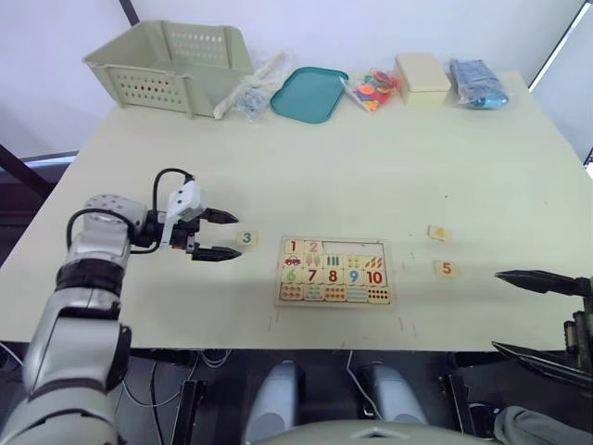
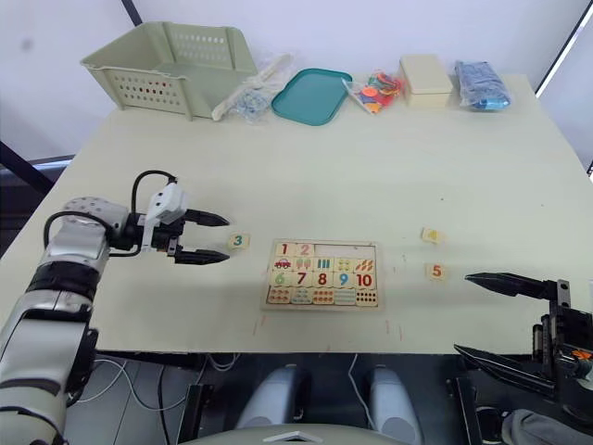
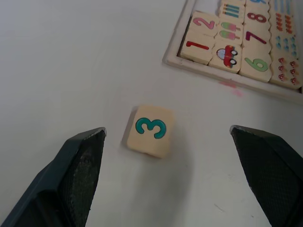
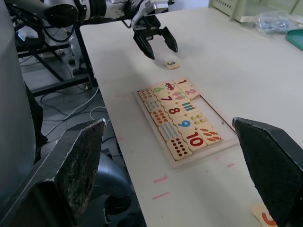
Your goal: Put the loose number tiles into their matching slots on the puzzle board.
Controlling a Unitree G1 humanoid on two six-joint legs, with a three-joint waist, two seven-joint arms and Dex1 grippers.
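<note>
Left black two-finger gripper (image 1: 220, 235) jaws spread, empty, just at 9 o'clock of small pale-wood green-3 tile (image 1: 246, 238). Pale-wood rectangular puzzle board (image 1: 334, 272) at 3 o'clock of tile. Right black gripper (image 2: 482, 315) jaws apart, empty, at table's near edge.

On the pale table (image 1: 371, 176) we note the puzzle board (image 1: 334, 298) near the front edge; loose tiles 3 (image 1: 246, 238), 4 (image 1: 439, 233), 5 (image 1: 446, 269); along the back, basket (image 1: 171, 63), teal tray (image 1: 309, 94), box (image 1: 422, 77).
</note>
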